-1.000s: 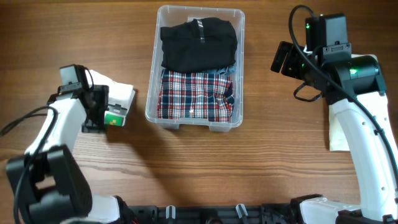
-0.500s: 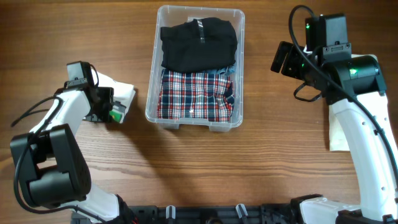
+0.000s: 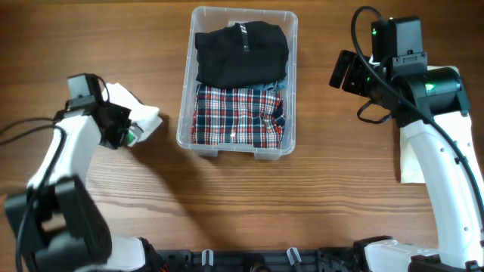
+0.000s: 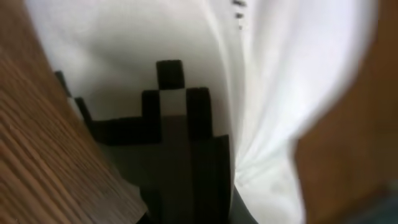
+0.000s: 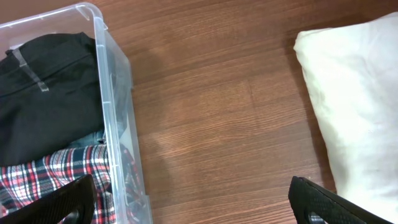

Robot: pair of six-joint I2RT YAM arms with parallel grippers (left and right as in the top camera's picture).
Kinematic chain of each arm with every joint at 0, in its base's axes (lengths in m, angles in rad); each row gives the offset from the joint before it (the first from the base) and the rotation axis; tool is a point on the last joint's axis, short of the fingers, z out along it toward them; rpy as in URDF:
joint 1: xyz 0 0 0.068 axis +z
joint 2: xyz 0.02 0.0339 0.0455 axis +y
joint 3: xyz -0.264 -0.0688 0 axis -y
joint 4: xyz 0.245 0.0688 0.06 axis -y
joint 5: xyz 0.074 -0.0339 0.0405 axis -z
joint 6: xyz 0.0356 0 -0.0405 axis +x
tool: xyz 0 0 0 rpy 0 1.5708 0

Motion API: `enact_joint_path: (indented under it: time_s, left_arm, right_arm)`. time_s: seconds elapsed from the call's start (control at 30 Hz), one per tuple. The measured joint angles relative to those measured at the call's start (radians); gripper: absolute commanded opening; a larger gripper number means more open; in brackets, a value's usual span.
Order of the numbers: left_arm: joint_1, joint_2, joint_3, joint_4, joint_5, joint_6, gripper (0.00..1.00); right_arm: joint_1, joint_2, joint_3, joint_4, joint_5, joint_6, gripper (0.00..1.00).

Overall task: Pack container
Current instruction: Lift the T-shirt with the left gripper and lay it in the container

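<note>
My left gripper [image 3: 123,130], left of the container [image 3: 184,113], is clenched on a white garment [image 3: 136,112]. My right gripper [image 5: 189,208], right of the container, hangs with jaws spread wide. The container sits on the table [image 3: 318,204] between both arms, holding a black garment [image 3: 242,49] and a plaid shirt [image 3: 238,113].

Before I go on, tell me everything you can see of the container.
The container is a clear plastic rectangular tub with rounded corners and a rimmed edge. It has no lid on and stands upright on the wooden table, towards its far side. Inside lie a folded black garment at the far end and a folded plaid garment at the near end.
</note>
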Motion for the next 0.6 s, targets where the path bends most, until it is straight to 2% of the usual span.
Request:
enact_joint_path:
  time_s: [0.07,0.13,0.3,0.43,0.6]
  left_arm:
    - [-0.003,-0.132,0.005,0.031,0.077,0.103,0.04]
    - [-0.012,-0.251,0.013,0.126,0.192,0.184,0.04]
    - [-0.118,-0.449,0.03,0.245,0.373,0.245,0.04]
    - [-0.306,-0.509,0.031,0.297,0.425,0.253,0.04]
    - [-0.575,-0.444,0.031,0.303,0.388,0.261,0.04]
  right_arm:
    - [0.0,0.0,0.0,0.0,0.0,0.0,1.0]
    - [0.0,0.0,0.0,0.0,0.0,0.0,1.0]
    - [0.0,0.0,0.0,0.0,0.0,0.0,1.0]
    - [0.0,0.0,0.0,0.0,0.0,0.0,1.0]
    - [0.0,0.0,0.0,0.0,0.0,0.0,1.0]
